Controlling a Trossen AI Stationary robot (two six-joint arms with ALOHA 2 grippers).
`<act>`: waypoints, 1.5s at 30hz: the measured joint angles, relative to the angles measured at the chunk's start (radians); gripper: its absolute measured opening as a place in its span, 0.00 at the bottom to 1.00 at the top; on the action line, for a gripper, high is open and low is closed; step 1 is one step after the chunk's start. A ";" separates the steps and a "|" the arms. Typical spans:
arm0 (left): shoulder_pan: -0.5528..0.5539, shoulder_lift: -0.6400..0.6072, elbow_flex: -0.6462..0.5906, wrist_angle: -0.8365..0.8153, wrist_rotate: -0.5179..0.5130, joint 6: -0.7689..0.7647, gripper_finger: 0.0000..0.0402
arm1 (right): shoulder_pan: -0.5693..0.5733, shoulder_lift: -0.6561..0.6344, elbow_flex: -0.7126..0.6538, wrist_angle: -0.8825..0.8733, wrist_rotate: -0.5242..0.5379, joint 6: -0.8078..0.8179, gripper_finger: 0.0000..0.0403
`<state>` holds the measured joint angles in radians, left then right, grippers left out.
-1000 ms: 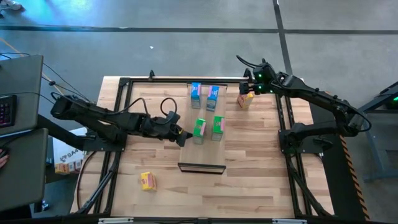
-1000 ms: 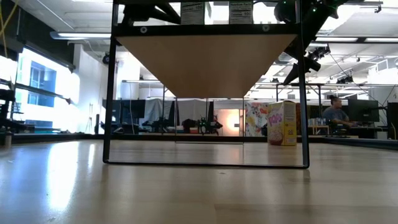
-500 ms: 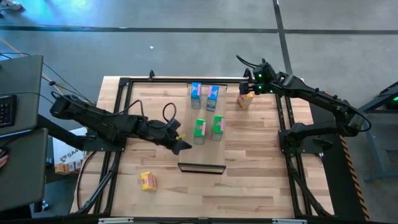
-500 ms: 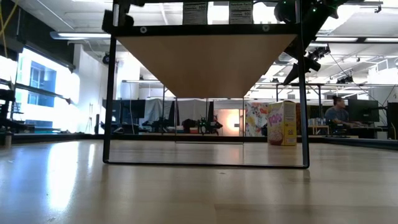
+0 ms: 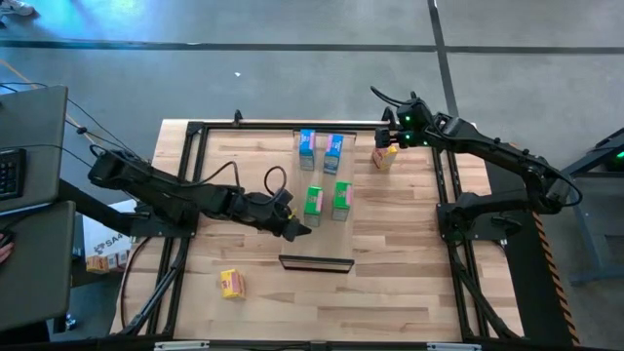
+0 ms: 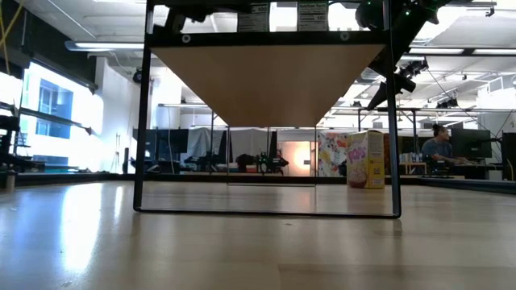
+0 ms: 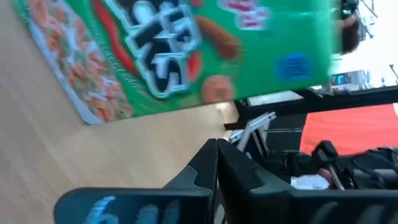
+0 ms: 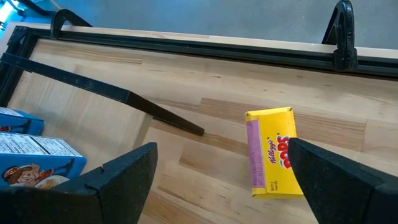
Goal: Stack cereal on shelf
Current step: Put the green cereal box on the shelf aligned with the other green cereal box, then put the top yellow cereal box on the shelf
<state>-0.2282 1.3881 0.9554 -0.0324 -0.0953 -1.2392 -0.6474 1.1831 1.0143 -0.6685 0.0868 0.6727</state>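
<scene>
The shelf (image 5: 316, 261) is a raised light-wood plank, seen from below in the low view (image 6: 266, 80). Two blue boxes (image 5: 320, 148) and two green boxes (image 5: 327, 201) stand on it. My left gripper (image 5: 300, 230) is shut and sits just near of the left green box (image 7: 186, 50), with bare wood between them. My right gripper (image 5: 388, 144) hovers open over a yellow box (image 8: 273, 152) that stands on the tabletop by the far right corner (image 6: 365, 159). A second yellow box (image 5: 231, 283) lies on the tabletop near the left front.
A black metal frame (image 5: 195, 132) rims the table, with clamps on the far rail (image 8: 341, 31). A cable loop (image 5: 276, 177) rises from the left arm. A laptop (image 5: 29, 146) sits off the table's left. A person (image 6: 438, 145) sits far behind.
My left gripper has moved toward the table's near edge and then to the right, ending just near of the left green box. The boxes and my right arm have kept still.
</scene>
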 joint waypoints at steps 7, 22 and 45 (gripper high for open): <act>0.032 0.023 0.000 0.049 -0.006 -0.007 0.00 | 0.000 0.000 0.000 0.000 0.000 0.000 0.89; 0.093 0.023 0.000 0.061 0.001 0.020 0.00 | 0.000 0.000 0.000 0.000 0.010 0.000 0.89; 0.118 -0.089 -0.002 0.013 0.121 0.133 0.00 | -0.028 -0.062 0.000 -0.058 0.024 -0.062 0.89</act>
<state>-0.1105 1.2992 0.9535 -0.0196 0.0260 -1.1061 -0.6752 1.1213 1.0142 -0.7266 0.1103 0.6112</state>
